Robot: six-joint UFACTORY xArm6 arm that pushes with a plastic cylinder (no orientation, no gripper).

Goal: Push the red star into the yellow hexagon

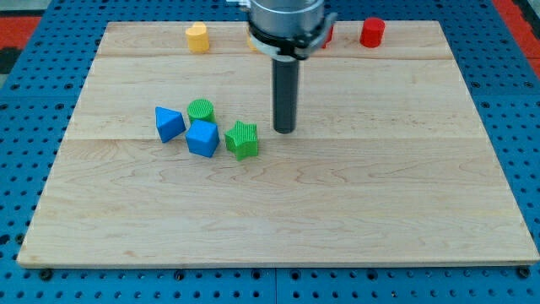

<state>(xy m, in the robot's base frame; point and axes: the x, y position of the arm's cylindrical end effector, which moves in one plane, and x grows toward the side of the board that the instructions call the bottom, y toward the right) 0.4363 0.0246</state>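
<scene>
Four blocks cluster left of the tip [285,130]: green star [242,139] nearest, blue cube [202,138], green cylinder [201,110], blue triangle [169,123]. The rod holds nothing. A red block [326,35], shape unclear, shows above it; the yellow block [197,37] sits up-left.

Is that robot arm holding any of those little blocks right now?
No, nothing is held. My tip is a bare rod standing on the board, apart from the green star on the view's left.
</scene>
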